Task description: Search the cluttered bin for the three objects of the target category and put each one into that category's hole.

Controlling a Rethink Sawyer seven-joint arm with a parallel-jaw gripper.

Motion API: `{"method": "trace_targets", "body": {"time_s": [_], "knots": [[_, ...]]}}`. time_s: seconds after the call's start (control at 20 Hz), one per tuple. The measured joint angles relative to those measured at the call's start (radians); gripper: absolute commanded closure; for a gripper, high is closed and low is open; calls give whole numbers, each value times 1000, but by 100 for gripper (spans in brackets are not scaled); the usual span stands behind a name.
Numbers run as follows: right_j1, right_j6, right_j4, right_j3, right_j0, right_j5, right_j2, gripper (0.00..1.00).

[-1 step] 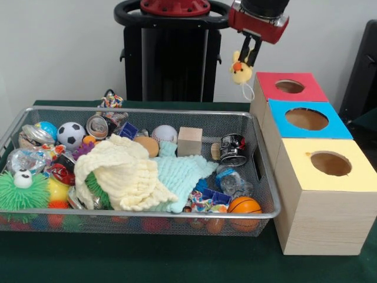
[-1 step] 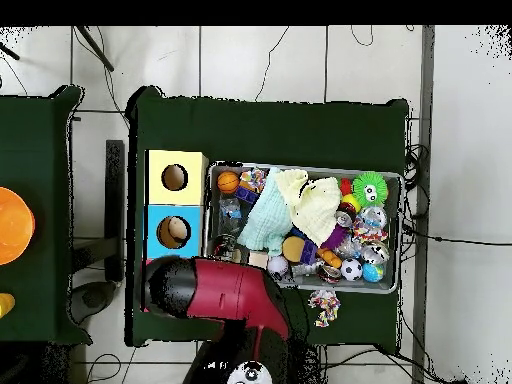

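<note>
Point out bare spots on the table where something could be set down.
The green table is bare along the strip in front of the bin, and, in the overhead view, in the wide band beyond the bin and boxes. The bin itself is packed with toys and cloths. A small toy lies on the robot's side.

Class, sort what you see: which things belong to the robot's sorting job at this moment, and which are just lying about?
In the job:
gripper, shut on a yellow chick toy
red box with its hole, just beside the chick
wire bin being searched

Lying about:
blue box
yellow box
cloths
wooden block
soccer ball
</note>
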Motion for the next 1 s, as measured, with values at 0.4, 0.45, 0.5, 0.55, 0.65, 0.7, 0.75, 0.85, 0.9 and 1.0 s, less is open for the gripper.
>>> {"method": "trace_targets", "body": {"time_s": [0.4,0.45,0.5,0.55,0.65,0.7,0.75,0.85,0.9,1.0], "knots": [[-7,10,106,0,57,3,0,100],[-7,16,117,1,69,3,0,100],[-7,20,124,1,76,3,0,100],[-6,27,133,2,88,3,0,100],[-6,43,151,5,111,3,0,100],[-6,47,155,6,117,3,0,100],[-6,51,158,8,122,3,0,100],[-8,77,175,22,154,3,-1,100],[-10,85,180,29,163,3,-1,100],[-12,90,183,37,171,3,-1,100]]}}
